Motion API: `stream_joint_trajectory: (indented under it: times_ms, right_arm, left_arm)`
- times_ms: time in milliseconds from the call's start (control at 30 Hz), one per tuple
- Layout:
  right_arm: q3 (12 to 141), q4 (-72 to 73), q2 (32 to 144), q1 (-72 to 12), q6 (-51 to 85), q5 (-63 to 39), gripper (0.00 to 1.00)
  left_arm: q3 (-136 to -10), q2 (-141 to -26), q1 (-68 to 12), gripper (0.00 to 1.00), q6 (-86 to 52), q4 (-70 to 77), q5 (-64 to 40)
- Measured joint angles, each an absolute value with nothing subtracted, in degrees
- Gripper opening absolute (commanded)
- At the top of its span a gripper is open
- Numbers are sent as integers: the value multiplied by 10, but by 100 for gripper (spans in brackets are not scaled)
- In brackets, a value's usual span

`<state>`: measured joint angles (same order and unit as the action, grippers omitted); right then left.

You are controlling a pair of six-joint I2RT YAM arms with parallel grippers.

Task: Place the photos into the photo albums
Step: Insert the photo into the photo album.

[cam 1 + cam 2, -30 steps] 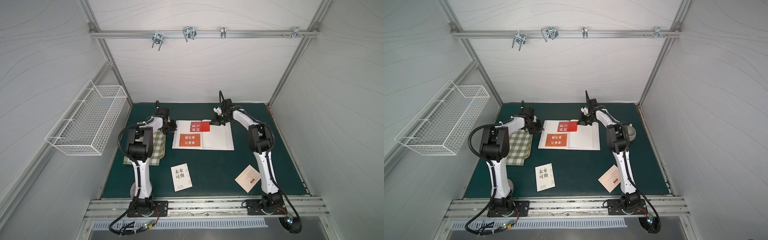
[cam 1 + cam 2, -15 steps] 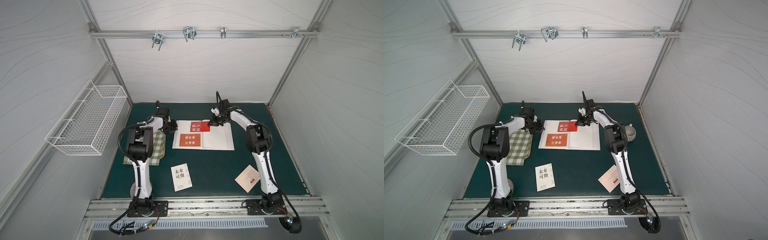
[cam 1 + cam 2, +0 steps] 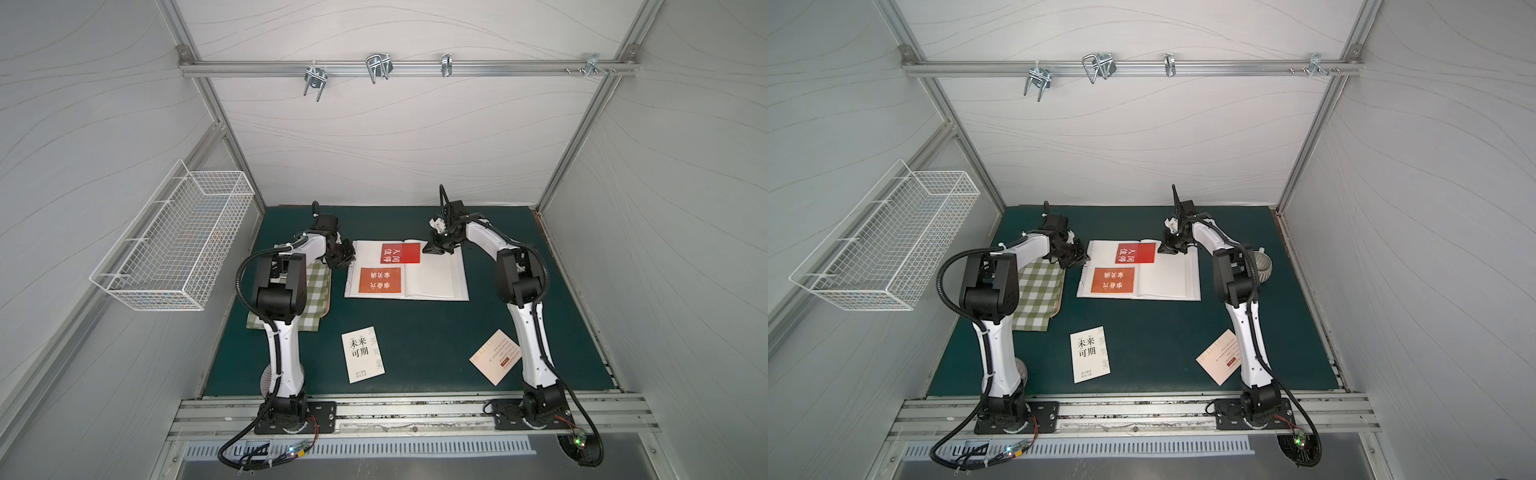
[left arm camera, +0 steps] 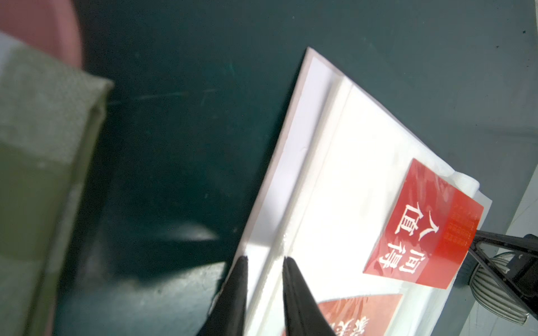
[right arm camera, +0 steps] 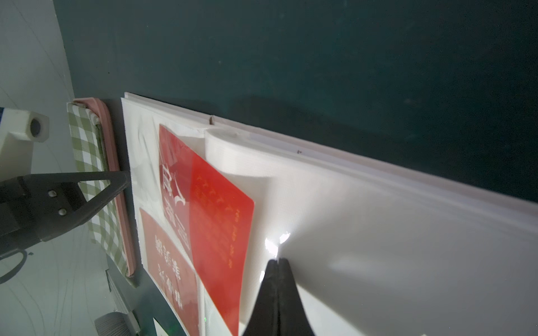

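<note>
The photo album [image 3: 436, 278] [image 3: 1167, 278] lies open at the back middle of the mat. An orange photo [image 3: 380, 280] [image 5: 167, 261] sits in its lower left sleeve. The red photo [image 3: 400, 253] [image 3: 1136, 253] [image 4: 422, 227] [image 5: 215, 221] lies partly in the upper left sleeve, its other end across the spine. My right gripper [image 3: 428, 249] [image 5: 276, 260] is shut and empty, tips down on the right page beside the red photo's free edge. My left gripper [image 3: 347, 255] [image 4: 265, 259] stands slightly open on the album's left margin. The white photo [image 3: 362, 353] and cream photo [image 3: 494, 356] lie near the front.
A green-and-white checked flat item [image 3: 316, 291] [image 3: 1038, 291] lies left of the album, under my left arm. A grey ribbed object [image 3: 1262, 266] sits behind my right arm. A white wire basket [image 3: 174, 241] hangs on the left wall.
My right gripper has moved a little right and down, from the red photo's free edge to the page just beside it. The left arm has not moved.
</note>
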<state>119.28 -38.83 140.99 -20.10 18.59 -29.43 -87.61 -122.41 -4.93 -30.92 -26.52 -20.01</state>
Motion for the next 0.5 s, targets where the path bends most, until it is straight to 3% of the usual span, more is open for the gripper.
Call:
stream_joint_trajectory:
  times_ms: [500]
  right_arm:
    - [1260, -394, 1440, -233, 201, -296, 2]
  left_arm:
    - [-875, -1226, -49, 26, -321, -259, -211]
